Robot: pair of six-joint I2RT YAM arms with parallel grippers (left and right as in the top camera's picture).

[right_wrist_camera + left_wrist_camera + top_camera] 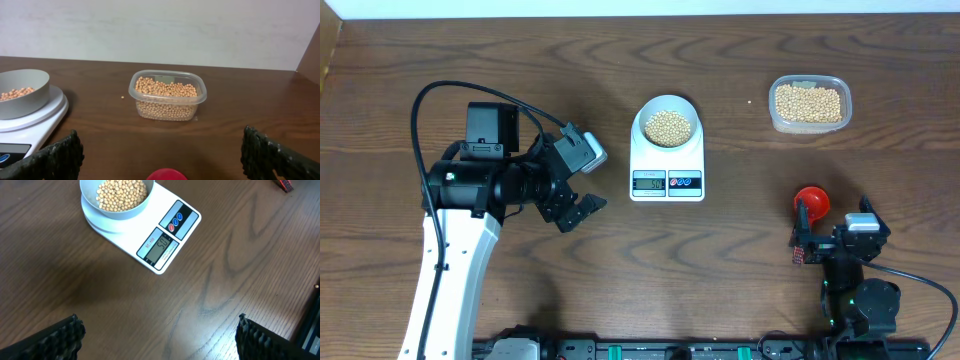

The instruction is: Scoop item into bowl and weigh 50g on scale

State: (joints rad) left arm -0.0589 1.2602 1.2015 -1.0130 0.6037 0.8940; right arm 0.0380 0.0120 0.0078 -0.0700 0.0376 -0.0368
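Observation:
The white bowl (667, 123) sits on the white scale (667, 176) at the table's middle and holds a heap of tan beans (668, 126). The left wrist view shows the bowl (116, 211), beans (121, 192) and scale (162, 242) with its display lit. More beans (808, 101) fill the clear tub (810, 104) at the back right, also seen in the right wrist view (167, 95). My left gripper (578, 211) is open and empty, left of the scale. My right gripper (830, 232) is open, with a red scoop (811, 202) lying just in front of it.
The red scoop's rim (166, 174) shows at the bottom of the right wrist view. A single stray bean (122, 97) lies on the wood left of the tub. The bowl (22, 92) and scale (35, 120) show at the left there.

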